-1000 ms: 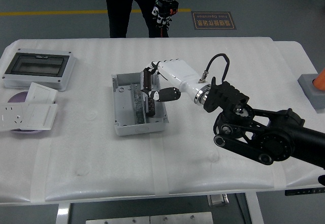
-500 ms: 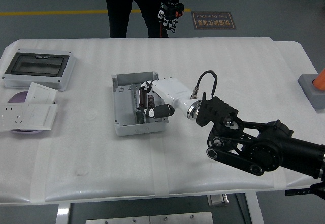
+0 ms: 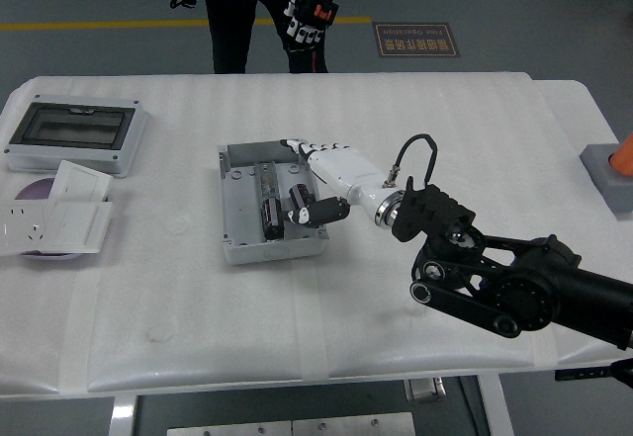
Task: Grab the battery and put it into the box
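The open grey box (image 3: 229, 209) sits at the table's middle left. A dark cylindrical battery (image 3: 270, 211) lies inside it, lengthwise along the box floor. My right hand (image 3: 303, 177) is white with black fingertips. It reaches in from the right over the box's right half. Its fingers (image 3: 309, 147) are stretched out over the far rim, and the thumb (image 3: 322, 211) is near the right wall. The hand is open and holds nothing, and the battery lies just left of the thumb. The left arm is out of view.
A grey enclosure with a clear lid (image 3: 74, 131) and white socket plates (image 3: 54, 220) lie at the left edge. A grey block (image 3: 607, 174) sits at the right edge. A person (image 3: 259, 11) stands at the far side, gloved hands off the table.
My right hand went down into the box with the battery held upright, then let go. The fingers have spread out and the battery now lies in the box. The person shifted a little.
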